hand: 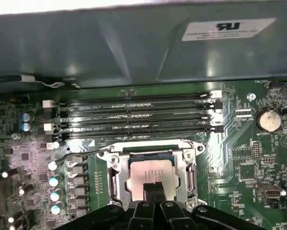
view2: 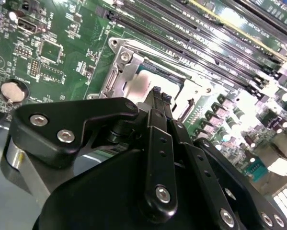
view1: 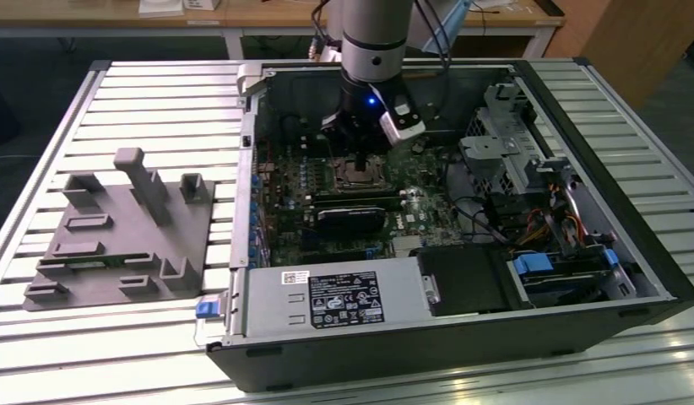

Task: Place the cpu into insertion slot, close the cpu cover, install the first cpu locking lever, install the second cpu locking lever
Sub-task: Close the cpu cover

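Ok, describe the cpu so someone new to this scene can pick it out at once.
Look inside the open computer case to the green motherboard, and find the silvery cpu cover beside the long black memory slots. The cpu is the flat square in that frame's window, just at the tips of the gripper; its plain silvery-grey face sets it apart from the green, component-studded board.

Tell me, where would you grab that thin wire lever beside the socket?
Probably at the bent free end of the locking lever, which juts clear of the insertion slot, beside the capacitors. Come from above, jaws straddling the thin wire; it lies low over the motherboard.
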{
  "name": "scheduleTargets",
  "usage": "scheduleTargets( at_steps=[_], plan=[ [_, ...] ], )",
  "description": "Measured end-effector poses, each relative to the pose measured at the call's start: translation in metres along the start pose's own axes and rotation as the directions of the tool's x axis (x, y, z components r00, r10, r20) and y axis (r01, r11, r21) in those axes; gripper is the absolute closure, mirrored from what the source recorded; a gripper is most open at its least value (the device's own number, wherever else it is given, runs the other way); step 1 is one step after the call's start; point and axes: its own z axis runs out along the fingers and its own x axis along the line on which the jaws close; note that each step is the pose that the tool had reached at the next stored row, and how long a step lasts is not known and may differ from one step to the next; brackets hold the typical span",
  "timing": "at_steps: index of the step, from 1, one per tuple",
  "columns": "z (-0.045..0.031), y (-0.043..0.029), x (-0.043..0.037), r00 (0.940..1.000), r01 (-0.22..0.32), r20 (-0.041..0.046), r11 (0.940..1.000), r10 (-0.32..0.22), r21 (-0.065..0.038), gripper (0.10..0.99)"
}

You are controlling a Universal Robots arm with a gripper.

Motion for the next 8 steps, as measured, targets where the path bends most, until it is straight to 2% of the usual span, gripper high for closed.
scheduleTargets(
  at_steps=[2, 3, 8],
  plan=[
    [0.0008, -0.0003, 0.0039, 0.9998, 0.0, 0.0201, 1.0, 0.0, -0.002, 0.98],
    [0.0013, -0.0003, 0.0046, 0.9997, -0.001, 0.0245, 1.0, 0.001, -0.002, 0.98],
    [0.0025, -0.0004, 0.0055, 0.9978, -0.061, 0.0252, 0.9981, 0.061, -0.001, 0.98]
  ],
)
